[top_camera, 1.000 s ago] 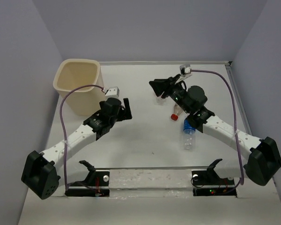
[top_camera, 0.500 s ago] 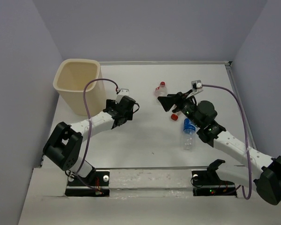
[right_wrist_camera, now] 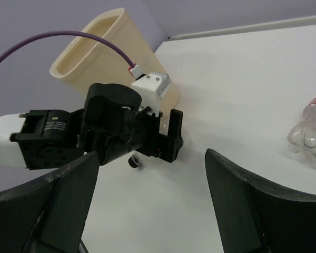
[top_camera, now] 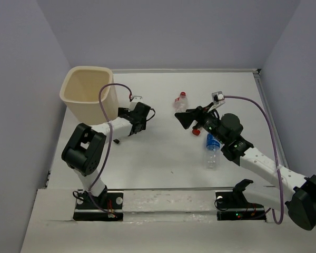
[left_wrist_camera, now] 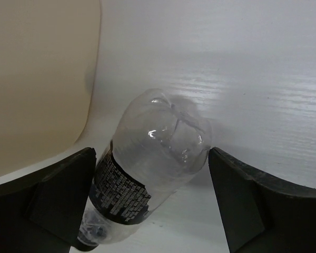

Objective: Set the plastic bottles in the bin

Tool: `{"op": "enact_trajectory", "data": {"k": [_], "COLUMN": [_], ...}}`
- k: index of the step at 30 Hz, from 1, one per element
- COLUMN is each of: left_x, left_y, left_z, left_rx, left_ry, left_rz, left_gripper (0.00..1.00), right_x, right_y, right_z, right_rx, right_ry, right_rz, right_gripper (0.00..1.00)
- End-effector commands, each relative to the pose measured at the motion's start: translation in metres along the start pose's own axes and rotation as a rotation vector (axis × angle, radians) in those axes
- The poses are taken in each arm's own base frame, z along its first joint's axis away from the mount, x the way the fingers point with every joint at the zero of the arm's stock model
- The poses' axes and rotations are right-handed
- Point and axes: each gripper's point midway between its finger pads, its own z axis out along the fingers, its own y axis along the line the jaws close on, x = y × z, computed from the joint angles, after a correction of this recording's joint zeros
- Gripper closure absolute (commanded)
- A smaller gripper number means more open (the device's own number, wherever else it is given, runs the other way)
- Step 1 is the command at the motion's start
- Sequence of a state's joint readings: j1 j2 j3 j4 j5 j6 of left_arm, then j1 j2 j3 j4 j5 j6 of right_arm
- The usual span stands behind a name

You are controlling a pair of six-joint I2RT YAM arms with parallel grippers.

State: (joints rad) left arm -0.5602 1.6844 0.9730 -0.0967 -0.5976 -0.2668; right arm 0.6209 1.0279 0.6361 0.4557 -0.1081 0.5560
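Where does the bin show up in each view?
Top external: bin at upper left.
Left wrist: its wall fills the upper left.
Right wrist: upper left, rim in view.
Shared landmark: the left gripper, open, close beside the bin.

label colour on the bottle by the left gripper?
Label: black with white print; best in left wrist view.
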Motion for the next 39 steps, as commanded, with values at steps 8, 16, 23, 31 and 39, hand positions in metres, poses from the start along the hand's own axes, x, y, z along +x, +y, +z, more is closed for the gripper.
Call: {"op": "enact_trajectory", "data": {"k": [8, 16, 23, 31, 39], "left_x": [-0.009, -0.075, -0.209, -0.301, -0.326], "left_y": [-0.022, -0.045, -0.022, 0.074, 0.183], "left_z": [0.004, -0.064, -0.201, -0.257, -0.257], "left_rx": [0.095, 0.391, 0.712, 0.587, 0.361], "left_ry": [-0.020, -0.181, -0.594, -0.824, -0.944], "left_rz": [-0.054, -0.241, -0.461, -0.607, -0.744], "left_gripper": [0.29, 0.55, 0.57, 0.57, 0.56], "right_x": [-0.011, -0.007, 0.000, 0.027, 0.060], "right_y": [-0.014, -0.100, -0.159, -0.218, -0.249], "right_z": [0.011, 0.028, 0.068, 0.098, 0.118], "right_rx": [0.079, 0.384, 0.563, 0.728, 0.753], "right_ry": [0.001, 0.175, 0.298, 0.437, 0.524], "right_rz": [-0.024, -0.091, -0.156, -0.171, -0.144], "right_gripper": [0.12, 0.09, 0.05, 0.16, 0.10]}}
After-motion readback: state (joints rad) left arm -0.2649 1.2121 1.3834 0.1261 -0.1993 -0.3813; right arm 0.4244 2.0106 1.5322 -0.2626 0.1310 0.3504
